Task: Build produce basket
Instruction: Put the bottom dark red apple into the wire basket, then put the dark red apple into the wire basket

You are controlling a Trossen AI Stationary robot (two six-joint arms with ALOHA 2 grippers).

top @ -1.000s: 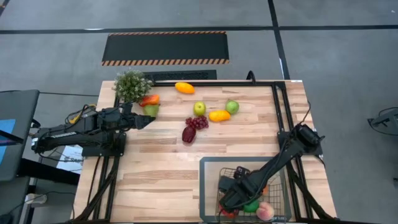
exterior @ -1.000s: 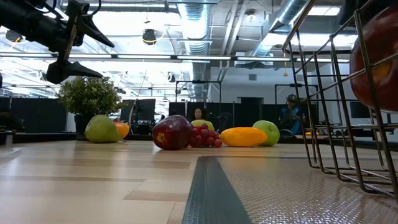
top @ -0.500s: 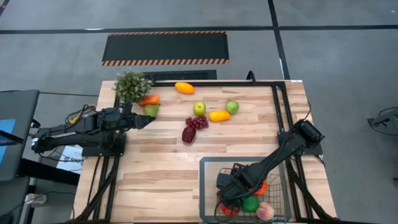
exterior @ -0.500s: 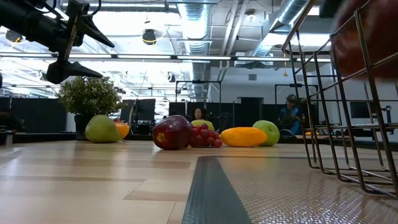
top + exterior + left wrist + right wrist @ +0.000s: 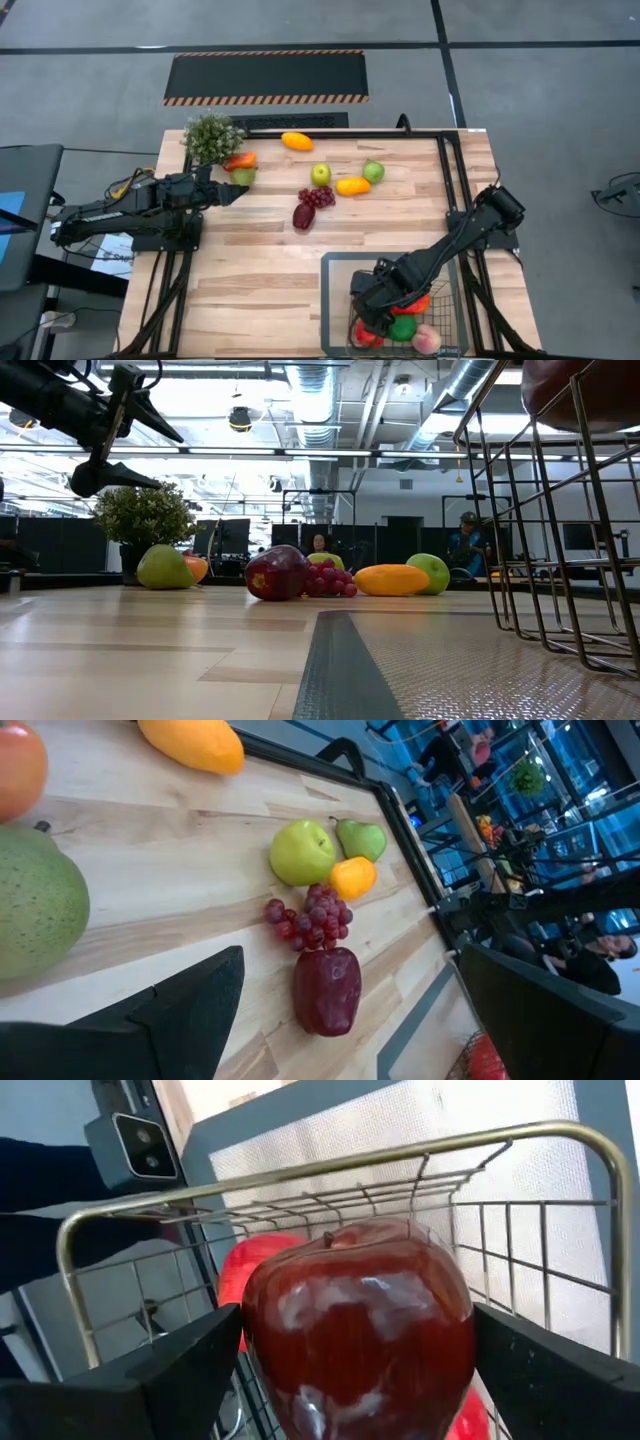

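Left arm: I have it folded back across the table's left edge, wrist level.
Left gripper (image 5: pixel 238 190): fingers (image 5: pixel 190 1010) spread, nothing between them.
Right arm: reaches from the right edge diagonally down to the near side, wrist tipped down.
Right gripper (image 5: pixel 372 305): fingers (image 5: pixel 180 1370) clamped on an apple (image 5: pixel 358 1330).

Both arms matte black w/ chunky jointed links. Left arm (image 5: pixel 130 205) has yellow/orange cabling near its base end. Right arm (image 5: pixel 455 245) is slim, w/ a bulkier black joint housing at its shoulder. Fingers (image 5: pixel 190 1010) are flat dark wedges, plain, no markings.
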